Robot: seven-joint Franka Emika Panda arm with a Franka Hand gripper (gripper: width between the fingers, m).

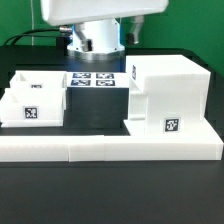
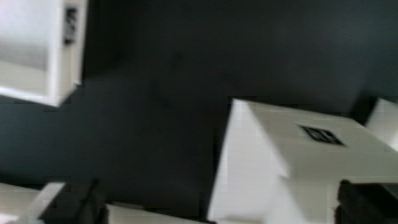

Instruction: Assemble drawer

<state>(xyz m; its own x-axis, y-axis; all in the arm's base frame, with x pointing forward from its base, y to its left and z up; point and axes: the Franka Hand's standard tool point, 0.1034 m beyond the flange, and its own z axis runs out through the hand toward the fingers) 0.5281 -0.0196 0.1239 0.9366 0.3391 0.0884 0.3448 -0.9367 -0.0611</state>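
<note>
The drawer housing (image 1: 165,95) is a tall white box with a square tag. It stands on the exterior view's right, against the border wall. Two shallow white trays (image 1: 40,92) (image 1: 22,110) sit one behind the other on the left, each tagged. My arm's wrist (image 1: 97,40) hangs high at the back, above the marker board; its fingers show there. In the wrist view my gripper (image 2: 217,196) is open and empty, with one dark finger (image 2: 64,200) at each side. The housing (image 2: 281,165) with its tag (image 2: 324,135) lies below, and a tray (image 2: 36,50) is off to one side.
The long low white L-shaped border wall (image 1: 110,148) runs along the front and up the right side. The marker board (image 1: 95,78) lies flat on the black table between the trays and the housing. Cables run behind the arm.
</note>
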